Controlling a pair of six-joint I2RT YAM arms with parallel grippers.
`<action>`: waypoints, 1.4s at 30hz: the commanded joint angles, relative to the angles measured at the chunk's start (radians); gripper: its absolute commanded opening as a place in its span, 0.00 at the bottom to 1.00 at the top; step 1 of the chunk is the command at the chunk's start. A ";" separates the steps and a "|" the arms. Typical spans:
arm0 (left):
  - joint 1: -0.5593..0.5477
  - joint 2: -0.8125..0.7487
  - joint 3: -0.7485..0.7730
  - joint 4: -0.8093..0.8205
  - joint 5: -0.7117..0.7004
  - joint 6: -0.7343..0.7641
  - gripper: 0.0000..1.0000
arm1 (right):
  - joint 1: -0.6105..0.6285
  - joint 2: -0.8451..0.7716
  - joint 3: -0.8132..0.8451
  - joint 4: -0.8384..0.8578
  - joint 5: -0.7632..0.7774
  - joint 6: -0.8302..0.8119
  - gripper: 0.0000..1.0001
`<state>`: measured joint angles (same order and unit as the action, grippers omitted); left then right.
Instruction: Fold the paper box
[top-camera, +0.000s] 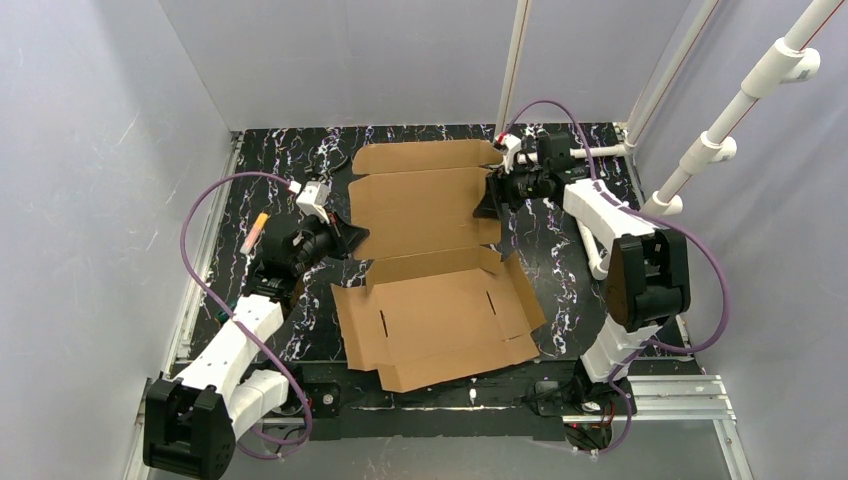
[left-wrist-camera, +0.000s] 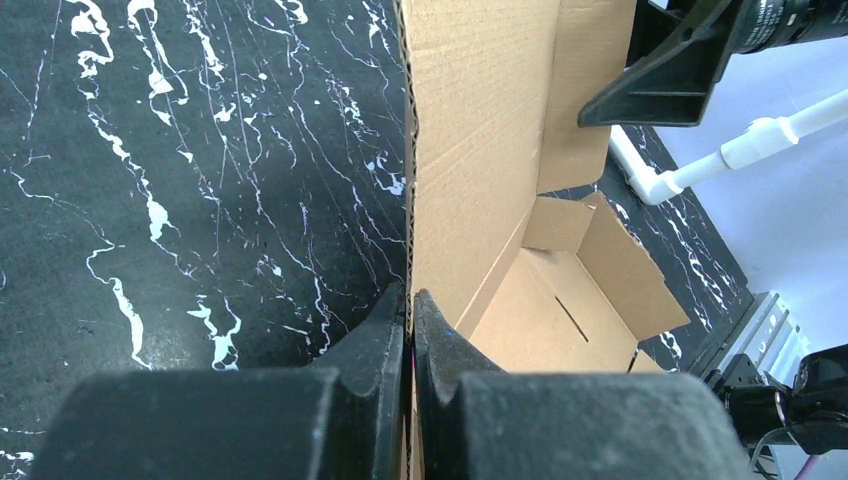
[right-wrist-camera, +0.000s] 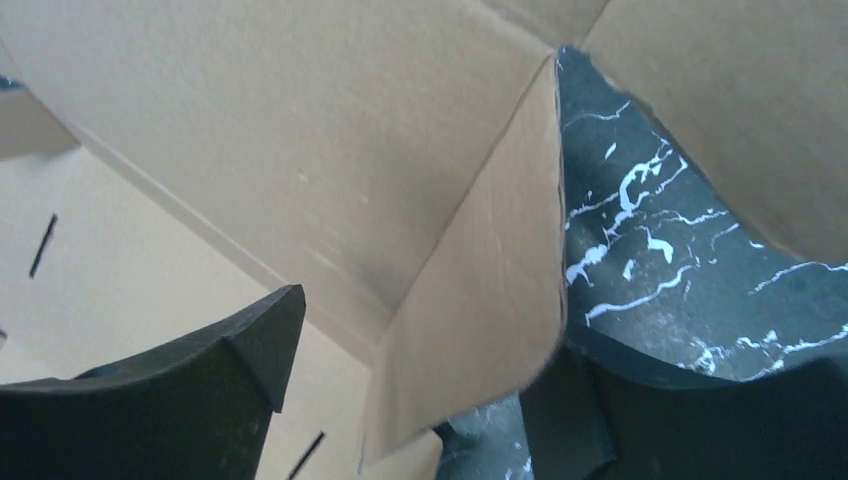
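Observation:
The brown cardboard paper box (top-camera: 430, 260) lies partly opened in the middle of the black marbled table, its near panel with slots flat and its far panels raised. My left gripper (top-camera: 350, 238) is at the box's left edge and is shut on that edge of the paper box (left-wrist-camera: 470, 150); the corrugated edge runs between its fingertips (left-wrist-camera: 385, 330). My right gripper (top-camera: 490, 200) is at the box's right edge and is open, its fingers (right-wrist-camera: 235, 350) standing on either side of a side flap (right-wrist-camera: 480, 300) without pinching it.
The table (top-camera: 260, 200) is black with white veins. White pipes (top-camera: 700, 150) stand at the back right. A small orange and white object (top-camera: 253, 232) lies at the left by the left arm. Grey walls enclose the table.

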<state>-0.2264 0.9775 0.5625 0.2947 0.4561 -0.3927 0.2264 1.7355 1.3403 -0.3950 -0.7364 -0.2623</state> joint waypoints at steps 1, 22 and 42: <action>-0.007 -0.048 -0.023 0.062 0.005 -0.004 0.00 | 0.013 -0.065 -0.065 0.295 0.042 0.179 0.73; 0.183 -0.045 0.581 -0.615 0.323 0.185 0.98 | 0.007 -0.154 -0.061 0.214 -0.224 -0.225 0.01; -0.072 0.508 1.146 -1.006 0.285 0.673 0.83 | 0.017 -0.119 -0.005 0.104 -0.260 -0.304 0.01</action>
<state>-0.2913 1.4681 1.6390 -0.6792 0.7288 0.1970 0.2379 1.6112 1.2942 -0.2863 -0.9634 -0.5476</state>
